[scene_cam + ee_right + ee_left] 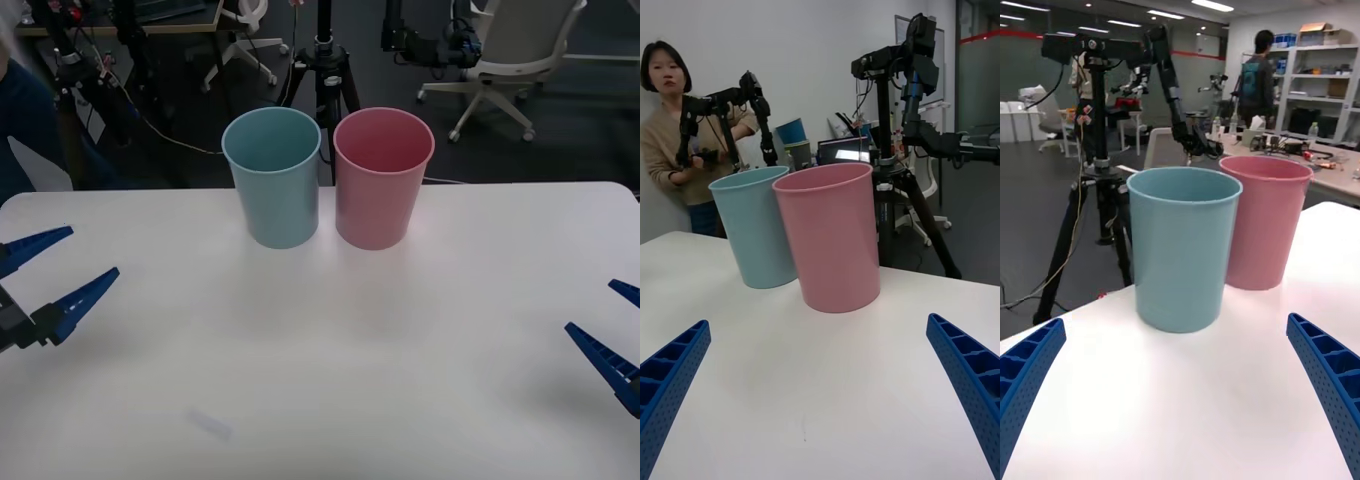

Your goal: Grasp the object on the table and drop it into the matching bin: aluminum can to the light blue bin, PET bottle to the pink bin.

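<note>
The left gripper [62,272] hangs over the table's [330,390] left edge, its two blue ribbed fingers spread wide apart with nothing between them. In the left wrist view those fingers [1026,375] sit at the two lower corners, and white tabletop runs bare from them up to the bins.

Toward the far edge of the table, left of centre, stands the light blue bin [273,190], upright with its mouth open and its inside bare as far as the front view looks in. Just beside it on its right stands the pink bin [380,190], also upright, with the same bare interior. Their rims come very close together; whether they touch cannot be told. The left wrist view has the light blue bin [1184,251] nearer, partly covering the pink bin [1266,221]; the right wrist view has the pink bin [831,236] in front of the light blue bin [752,225].

A broad stretch of white surface lies open between the bins and the near edge, with only a faint pale smudge [210,425] low on the left. The rounded far right corner of the table is unoccupied.

The right gripper [612,330] hangs at the table's right edge, its blue fingers [970,375] likewise held wide apart and holding nothing. The red can cannot be found on the table.
</note>
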You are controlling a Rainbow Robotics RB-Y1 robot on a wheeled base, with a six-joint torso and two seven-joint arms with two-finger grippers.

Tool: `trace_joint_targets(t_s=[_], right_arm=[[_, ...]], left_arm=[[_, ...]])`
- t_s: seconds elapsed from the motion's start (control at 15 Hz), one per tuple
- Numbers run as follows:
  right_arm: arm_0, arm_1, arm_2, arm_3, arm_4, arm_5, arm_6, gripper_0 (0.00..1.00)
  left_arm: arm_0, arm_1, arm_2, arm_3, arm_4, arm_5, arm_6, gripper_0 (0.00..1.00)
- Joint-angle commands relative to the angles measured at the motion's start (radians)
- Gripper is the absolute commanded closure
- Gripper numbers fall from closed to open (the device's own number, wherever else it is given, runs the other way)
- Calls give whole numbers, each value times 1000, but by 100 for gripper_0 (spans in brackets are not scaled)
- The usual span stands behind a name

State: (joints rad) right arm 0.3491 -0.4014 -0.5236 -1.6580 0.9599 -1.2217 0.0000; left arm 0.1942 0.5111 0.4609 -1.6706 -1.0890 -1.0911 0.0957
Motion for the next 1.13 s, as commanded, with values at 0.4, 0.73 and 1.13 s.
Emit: trace_joint_targets(t_s=[0.4,0.73,1.13], right_arm=[[0,0,0,0,0,0,0,0],[0,0,0,0,0,0,0,0],[0,0,0,0,0,0,0,0]], left_arm=[[134,-42,102,-14,47,-82,-1,0],[160,-42,116,-14,51,-84,-2,0],[182,-43,122,-12,54,-90,-8,0]])
